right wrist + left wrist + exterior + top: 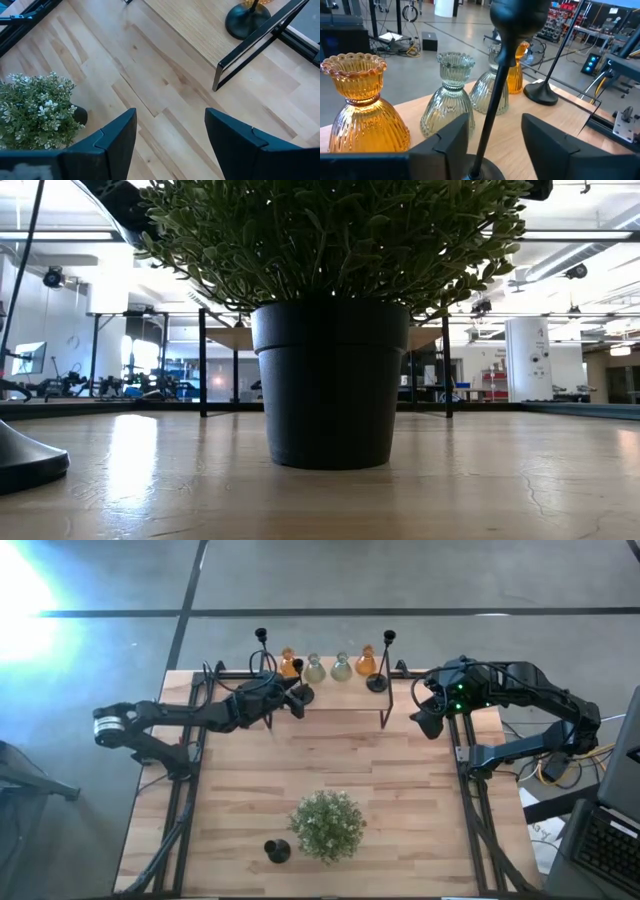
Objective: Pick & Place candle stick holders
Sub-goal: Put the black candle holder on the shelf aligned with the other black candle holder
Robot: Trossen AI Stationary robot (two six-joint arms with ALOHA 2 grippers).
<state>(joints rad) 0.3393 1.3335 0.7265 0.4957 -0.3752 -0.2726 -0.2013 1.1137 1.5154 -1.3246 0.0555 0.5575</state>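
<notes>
A black candle stick holder (492, 100) stands upright on its round base on the raised wooden shelf (340, 700), in front of the glass vases. My left gripper (494, 127) is open, with one finger on each side of the holder's thin stem and a gap on both sides; it also shows in the high view (297, 695). A second holder (380, 670) stands at the shelf's right end, a third (262, 640) at its far left, and a fourth (277, 851) on the table near the plant. My right gripper (170, 120) is open and empty, and hangs above the table by the shelf's right end (430, 720).
Two orange vases (289, 664) (365, 662) and two grey-green vases (315, 668) (341, 666) stand in a row along the shelf's far edge. A potted plant (327, 823) stands at the near middle of the table. Black frame legs (385, 705) hold the shelf up.
</notes>
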